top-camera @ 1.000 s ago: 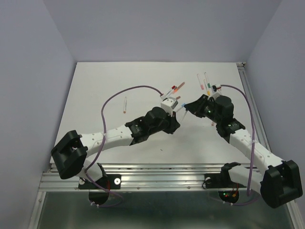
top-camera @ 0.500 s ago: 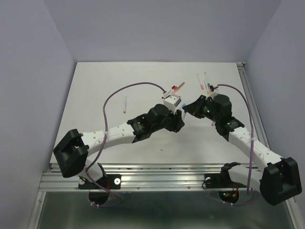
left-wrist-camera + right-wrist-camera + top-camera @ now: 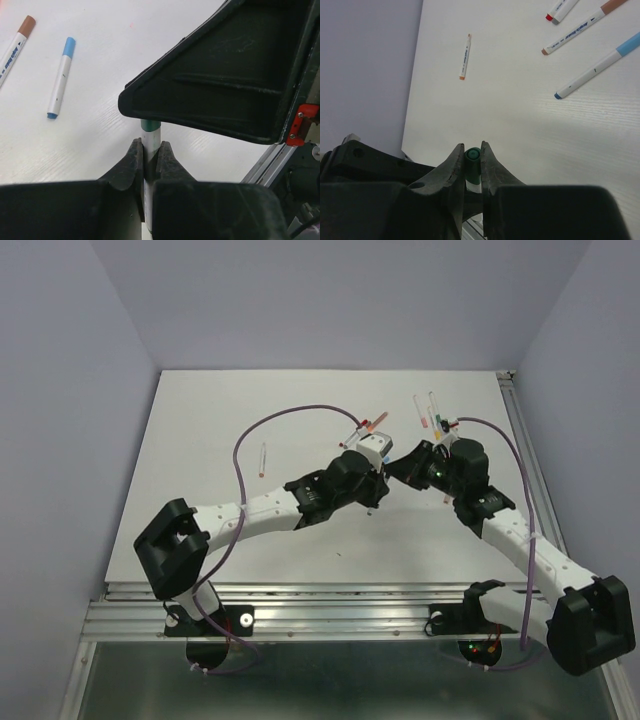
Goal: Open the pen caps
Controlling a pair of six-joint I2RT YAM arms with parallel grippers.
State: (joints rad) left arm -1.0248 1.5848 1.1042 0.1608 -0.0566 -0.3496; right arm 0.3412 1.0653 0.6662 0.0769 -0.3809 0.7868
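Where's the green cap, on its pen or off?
On: green cap meets the white barrel held by the left claw; right claw pinches it.

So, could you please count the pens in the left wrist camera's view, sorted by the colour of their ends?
Brown pen: 1
Blue pen: 1
Green pen: 1
Total: 3

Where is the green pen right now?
In the left wrist view the green pen sits pinched in the left claw, its green cap gripped by the right claw, right of the blue pen on the table.
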